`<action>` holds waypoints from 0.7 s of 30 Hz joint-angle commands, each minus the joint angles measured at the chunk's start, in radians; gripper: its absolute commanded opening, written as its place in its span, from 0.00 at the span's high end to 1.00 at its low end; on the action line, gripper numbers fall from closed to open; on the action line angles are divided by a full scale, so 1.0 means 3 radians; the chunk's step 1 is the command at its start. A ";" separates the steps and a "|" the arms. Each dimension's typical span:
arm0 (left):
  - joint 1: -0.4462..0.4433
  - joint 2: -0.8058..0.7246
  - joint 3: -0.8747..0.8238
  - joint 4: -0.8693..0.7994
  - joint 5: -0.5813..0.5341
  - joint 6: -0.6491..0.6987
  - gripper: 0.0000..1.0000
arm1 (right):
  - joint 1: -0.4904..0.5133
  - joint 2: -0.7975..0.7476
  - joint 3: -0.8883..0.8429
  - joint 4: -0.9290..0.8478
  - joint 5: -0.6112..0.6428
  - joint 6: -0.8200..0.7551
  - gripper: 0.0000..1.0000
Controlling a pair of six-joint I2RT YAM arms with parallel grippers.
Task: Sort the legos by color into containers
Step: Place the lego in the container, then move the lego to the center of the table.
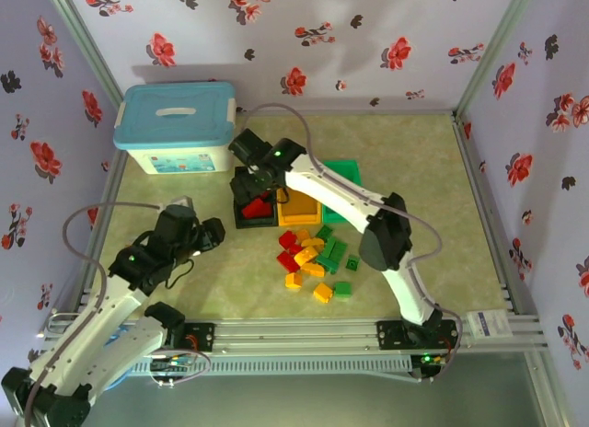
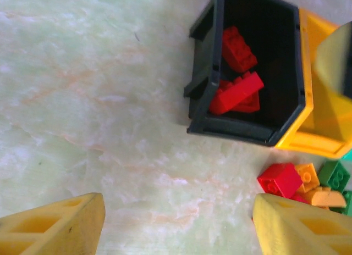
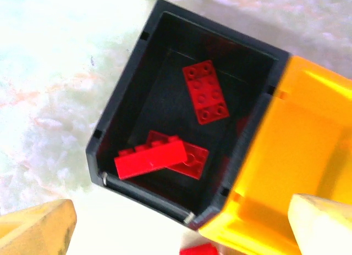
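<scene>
R gripper (image 3: 181, 225) wide, empty, over black bin (image 3: 129, 84) nr far edge of surface (image 1: 423, 197); 3 red legos (image 3: 205, 92) inside. L gripper (image 2: 179, 225) wide, empty, toward left edge. Orange bin (image 3: 297, 156) looks empty, green bin (image 1: 342, 169) partly hidden. Mixed pile (image 1: 313, 261) mid-surface remains, so mostly undone.

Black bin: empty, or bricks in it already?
Not empty. The black bin holds red legos: one lying flat, two more overlapping near one wall. No other colour shows inside.

Floral-papered walls (image 1: 350, 50) w/ red & black blooms enclose pale green marbled table (image 1: 442, 225); aluminium rail (image 1: 304, 340) along near edge.
</scene>
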 commanded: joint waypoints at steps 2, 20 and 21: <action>-0.0262 0.0220 0.0145 0.0125 0.0040 0.0169 0.28 | -0.0030 -0.0677 -0.0515 0.0185 0.0287 0.0012 0.01; -0.1158 0.2009 0.0270 0.1157 0.0269 -0.0177 0.39 | -0.0332 -0.2130 -0.2522 0.0847 0.0293 0.0464 0.01; -0.1179 0.2072 0.0286 0.1183 0.0274 -0.0186 0.40 | -0.0333 -0.2161 -0.2561 0.0861 0.0289 0.0475 0.01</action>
